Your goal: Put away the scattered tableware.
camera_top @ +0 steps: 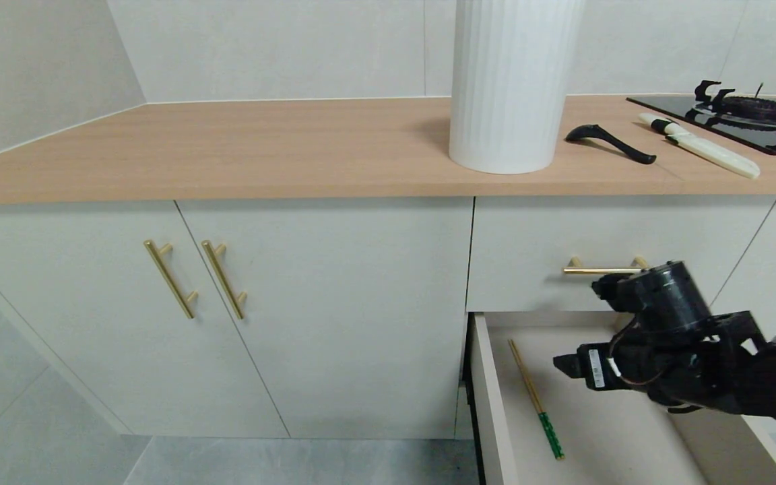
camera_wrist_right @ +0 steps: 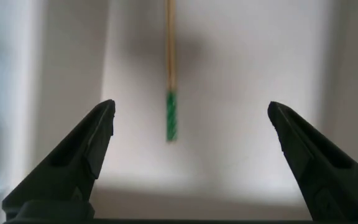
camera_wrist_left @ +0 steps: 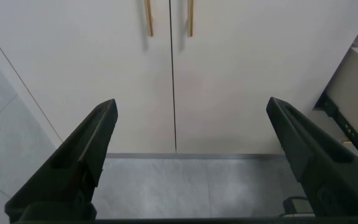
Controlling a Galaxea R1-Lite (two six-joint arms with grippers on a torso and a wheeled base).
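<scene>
Wide open, the right gripper [camera_wrist_right: 190, 112] hangs over the smooth pale drawer [camera_top: 492, 404] holding slim wooden, green-tipped chopsticks [camera_top: 536, 407] near its left wall; the left gripper [camera_wrist_left: 191, 112] gapes too.

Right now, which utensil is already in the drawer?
The green-tipped chopstick lies in the open drawer; the black spoon and white knife sit on the counter.
</scene>
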